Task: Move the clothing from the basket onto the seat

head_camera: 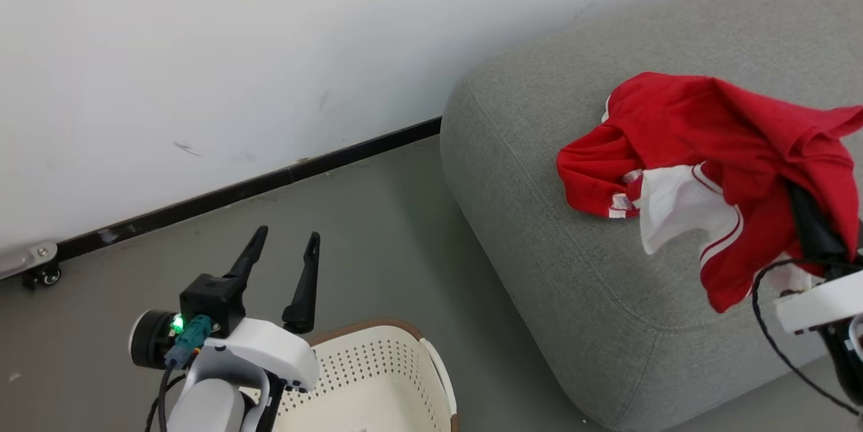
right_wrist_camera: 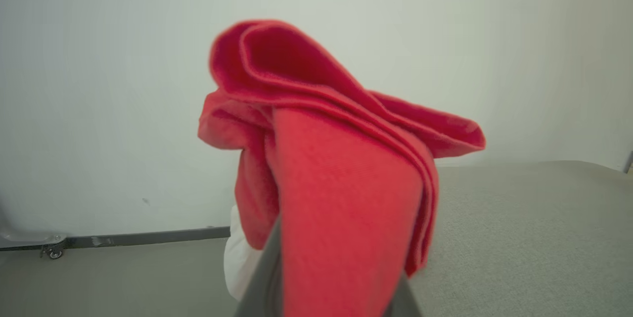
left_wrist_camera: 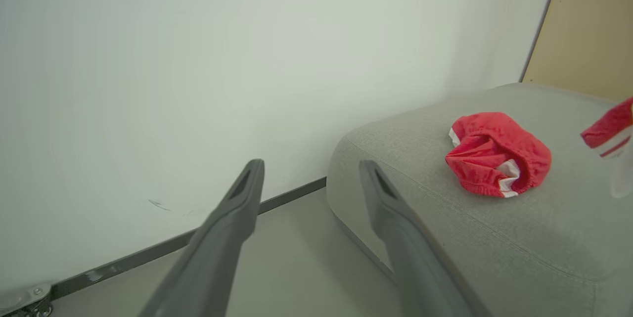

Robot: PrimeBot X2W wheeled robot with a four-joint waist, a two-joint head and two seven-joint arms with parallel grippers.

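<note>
The hanging red garment (head_camera: 748, 142) sits at the right edge of the head view. It is draped over the right gripper (head_camera: 812, 223), whose dark fingers are clenched on a fold of it. A flap of white trim dangles under the red cloth, above the seat (head_camera: 539, 250). In the right wrist view the same cloth is piled over the grey fingers (right_wrist_camera: 264, 277) at bottom centre.

The crumpled red garment (left_wrist_camera: 497, 154) lies on the seat's top, right of centre in the left wrist view. In the head view it is just left of the hanging piece, and the two overlap so that their edges are hard to tell apart.

The basket (head_camera: 350, 332) stands on the grey floor (head_camera: 377, 230) at the bottom centre of the head view, left of the seat. The left gripper (head_camera: 286, 238) hovers at the lower left, over the basket's far left corner, its jaws spread wide and released.

Behind everything a white wall (head_camera: 270, 48) meets the floor along a dark skirting strip (head_camera: 270, 182). A small castor (head_camera: 42, 275) is at the left edge.
</note>
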